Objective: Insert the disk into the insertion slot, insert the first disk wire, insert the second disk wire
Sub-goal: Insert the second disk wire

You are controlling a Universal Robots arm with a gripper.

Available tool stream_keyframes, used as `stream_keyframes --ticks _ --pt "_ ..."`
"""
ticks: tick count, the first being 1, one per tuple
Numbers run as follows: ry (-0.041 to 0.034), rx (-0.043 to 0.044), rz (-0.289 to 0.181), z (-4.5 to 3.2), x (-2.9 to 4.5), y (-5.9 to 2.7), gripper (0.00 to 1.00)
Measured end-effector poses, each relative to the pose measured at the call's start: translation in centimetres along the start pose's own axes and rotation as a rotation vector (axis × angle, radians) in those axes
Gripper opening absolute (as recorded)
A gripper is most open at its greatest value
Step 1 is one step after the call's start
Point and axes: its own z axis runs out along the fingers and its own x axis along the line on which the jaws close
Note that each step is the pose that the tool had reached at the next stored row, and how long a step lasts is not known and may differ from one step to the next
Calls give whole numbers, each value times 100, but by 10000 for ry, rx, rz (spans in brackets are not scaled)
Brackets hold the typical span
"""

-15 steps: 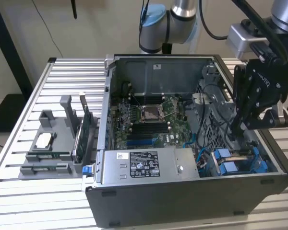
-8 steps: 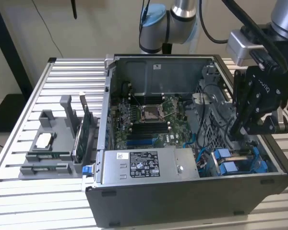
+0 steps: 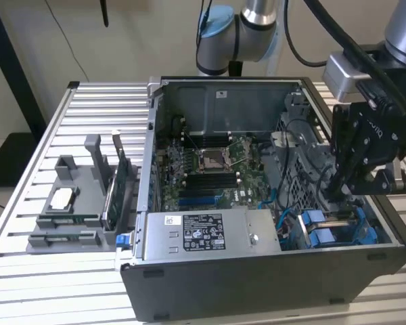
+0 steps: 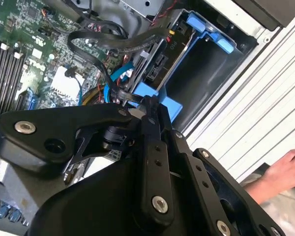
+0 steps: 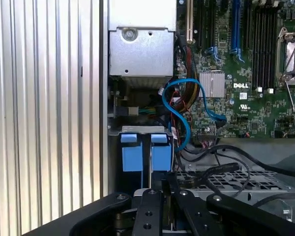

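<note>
The gripper (image 3: 338,193) hangs inside the open computer case (image 3: 257,284), directly above the drive bay. The disk (image 3: 325,233), in its blue carrier, sits just below the fingertips, its long axis running along the case's front wall. Whether the fingers are open cannot be told.

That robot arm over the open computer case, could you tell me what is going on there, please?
The arm's end effector is lowered inside the open computer case, just above the drive bay with its blue carriers. In the second wrist view, the disk sits in its blue frame inside the bay, with dark wires and a blue cable close by. A person's hand rests outside the case.
</note>
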Motion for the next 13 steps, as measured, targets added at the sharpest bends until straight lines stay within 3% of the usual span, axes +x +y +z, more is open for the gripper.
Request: stream_keyframes --ticks 6,13 --pt "-13 0 0 26 0 -90 16" --pt "-12 0 1 53 0 -132 16"
